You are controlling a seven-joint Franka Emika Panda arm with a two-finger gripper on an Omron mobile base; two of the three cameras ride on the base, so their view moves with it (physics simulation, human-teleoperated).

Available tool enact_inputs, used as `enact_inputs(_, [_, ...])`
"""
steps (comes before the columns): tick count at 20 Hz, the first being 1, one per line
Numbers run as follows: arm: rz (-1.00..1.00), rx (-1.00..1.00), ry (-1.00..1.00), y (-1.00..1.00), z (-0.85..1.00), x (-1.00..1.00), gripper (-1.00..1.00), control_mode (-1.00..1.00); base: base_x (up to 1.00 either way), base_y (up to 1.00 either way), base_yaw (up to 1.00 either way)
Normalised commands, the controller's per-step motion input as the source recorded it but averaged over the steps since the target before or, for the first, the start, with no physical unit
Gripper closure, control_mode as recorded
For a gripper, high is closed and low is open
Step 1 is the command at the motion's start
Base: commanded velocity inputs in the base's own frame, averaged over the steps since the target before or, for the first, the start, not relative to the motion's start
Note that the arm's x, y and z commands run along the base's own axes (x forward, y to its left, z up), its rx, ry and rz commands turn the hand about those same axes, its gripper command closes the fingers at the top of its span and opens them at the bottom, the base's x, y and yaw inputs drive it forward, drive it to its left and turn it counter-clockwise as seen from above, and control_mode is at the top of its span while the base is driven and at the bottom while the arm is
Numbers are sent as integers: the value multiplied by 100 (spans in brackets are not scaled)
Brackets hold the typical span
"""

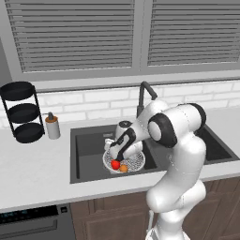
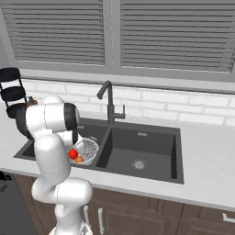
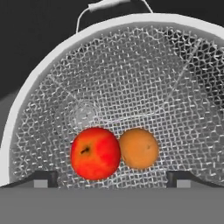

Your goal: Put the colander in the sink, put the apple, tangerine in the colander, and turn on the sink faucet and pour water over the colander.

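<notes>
The jaws stand wide with nothing between them: in the hand view I see the two dark tips of the gripper (image 3: 112, 179) far apart, hanging just above the small round bright red apple (image 3: 95, 153) and the small round orange tangerine (image 3: 138, 148), which lie touching each other in the bottom of the round white-grey wire-mesh colander (image 3: 131, 78). The colander sits in the left basin of the dark grey double-basin sink (image 2: 137, 137). I judge both fruit steps done; only the water is left. My next move calls for lifting clear of the mesh and reaching to the small side lever of the tall slim dark grey faucet (image 2: 109, 104) behind the sink. From the left base view my own arm covers much of the colander, and I cannot tell whether the spout points over it.
</notes>
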Motion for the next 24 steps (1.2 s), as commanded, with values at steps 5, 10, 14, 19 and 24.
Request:
enact_inputs(5, [0, 0, 0, -6, 59, -12, -100, -100, 0, 0, 0])
enact_inputs(10, [0, 0, 0, -12, 62, -33, -100, -100, 0, 0, 0])
enact_inputs(14, [0, 0, 0, -15, 64, -33, -100, -100, 0, 0, 0])
enact_inputs(19, [0, 0, 0, 0, 61, -26, -100, -100, 0, 0, 0])
enact_inputs(24, [0, 0, 1, 0, 51, -19, -100, -100, 0, 0, 0])
